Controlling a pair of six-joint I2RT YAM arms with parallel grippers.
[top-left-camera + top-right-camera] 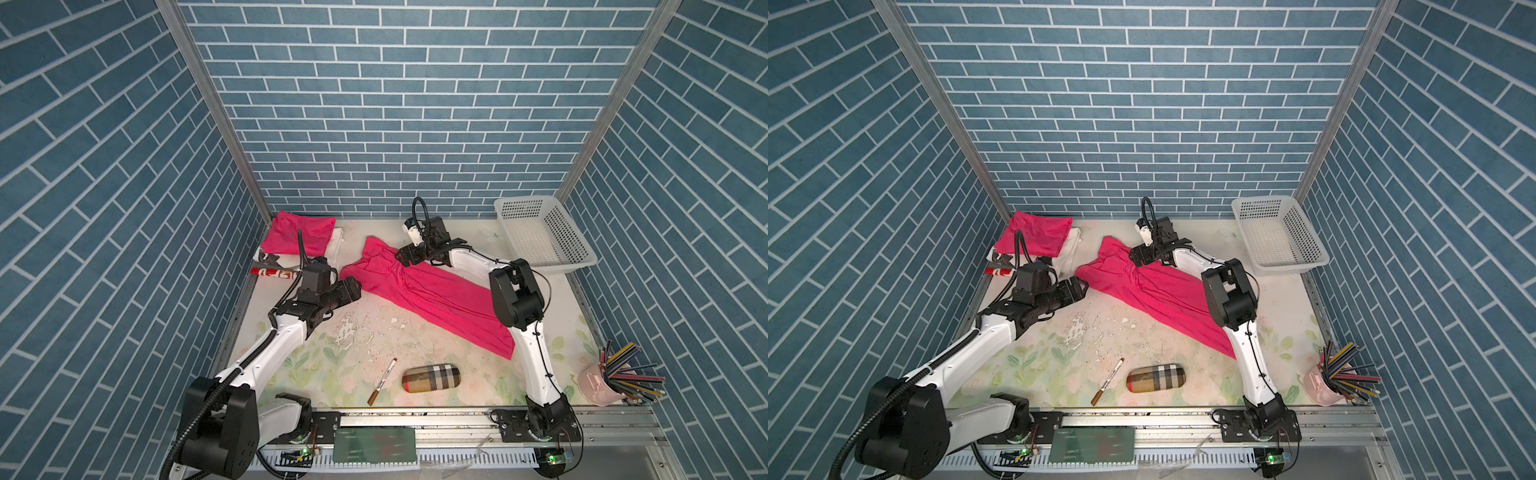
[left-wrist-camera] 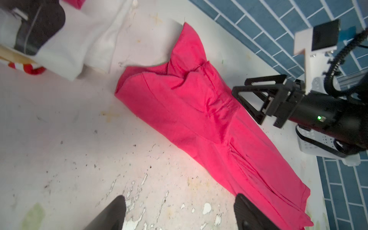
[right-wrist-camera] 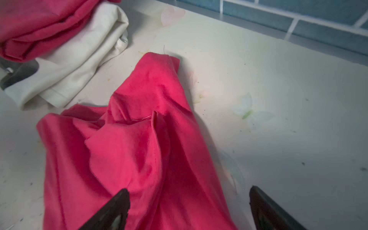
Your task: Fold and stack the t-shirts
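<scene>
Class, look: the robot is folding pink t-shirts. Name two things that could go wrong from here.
1. The loose t-shirt lies bunched in creases; the right gripper, jaws open, may pinch several layers, giving a crooked fold.
2. The folded t-shirt sits on white cloth close by the left arm; a sweep might topple it.
</scene>
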